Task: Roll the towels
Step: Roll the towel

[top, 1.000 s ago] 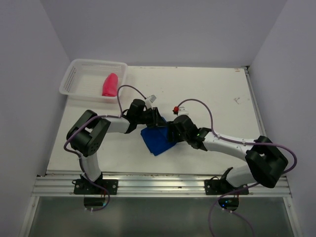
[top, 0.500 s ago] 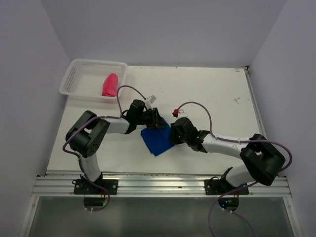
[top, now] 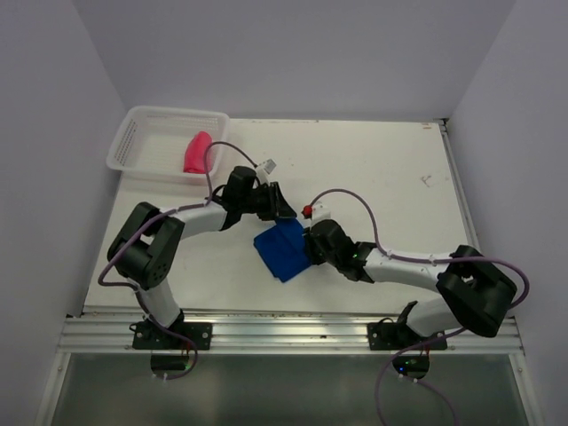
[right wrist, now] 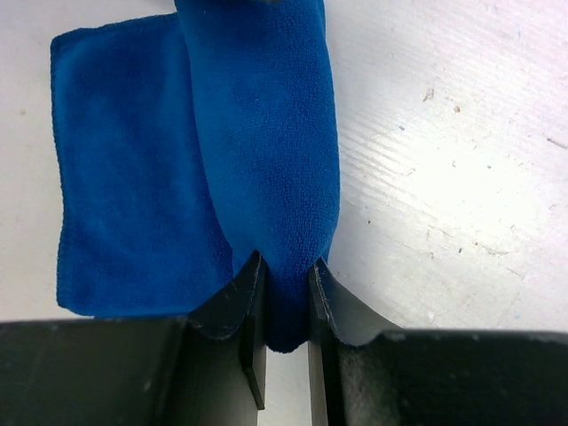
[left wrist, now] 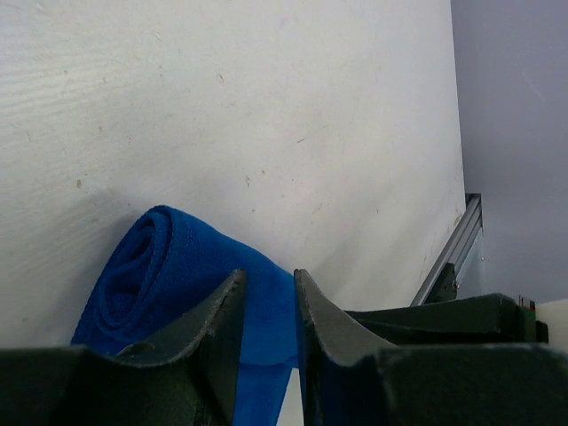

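The right fingers [right wrist: 284, 271] pinch the rolled end of the blue towel [right wrist: 266, 133], probably so it won't unroll. The left fingers [left wrist: 269, 280] stand narrowly parted with blue cloth between them; I cannot tell if they grip.

You're looking at a lab robot cell: plain walls [top: 284, 53] boxing in a white table [top: 382, 160], aluminium rail [top: 284, 335] edging it.

Fuzzy matt cloth of the blue towel [right wrist: 266, 133]; scuffed, faintly grained white tabletop [right wrist: 444, 177].
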`<state>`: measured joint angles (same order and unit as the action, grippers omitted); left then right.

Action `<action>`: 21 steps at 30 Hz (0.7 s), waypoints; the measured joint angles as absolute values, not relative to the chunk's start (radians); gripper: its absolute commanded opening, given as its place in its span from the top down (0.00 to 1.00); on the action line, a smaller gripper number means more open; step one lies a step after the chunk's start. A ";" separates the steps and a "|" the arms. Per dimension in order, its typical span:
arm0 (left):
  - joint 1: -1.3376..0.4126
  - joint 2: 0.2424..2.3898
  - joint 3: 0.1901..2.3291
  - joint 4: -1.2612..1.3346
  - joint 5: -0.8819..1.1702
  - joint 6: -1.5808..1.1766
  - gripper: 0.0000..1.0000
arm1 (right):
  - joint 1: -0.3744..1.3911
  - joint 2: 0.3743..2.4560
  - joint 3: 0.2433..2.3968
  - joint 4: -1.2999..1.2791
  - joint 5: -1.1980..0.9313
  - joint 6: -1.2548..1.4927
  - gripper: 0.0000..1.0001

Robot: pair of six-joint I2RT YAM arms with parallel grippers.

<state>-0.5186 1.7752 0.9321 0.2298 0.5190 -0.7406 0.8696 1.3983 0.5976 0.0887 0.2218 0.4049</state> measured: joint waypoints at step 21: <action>-0.508 1.576 0.818 0.197 0.511 -0.752 0.67 | 1.302 1.695 0.869 -0.161 0.854 0.218 0.94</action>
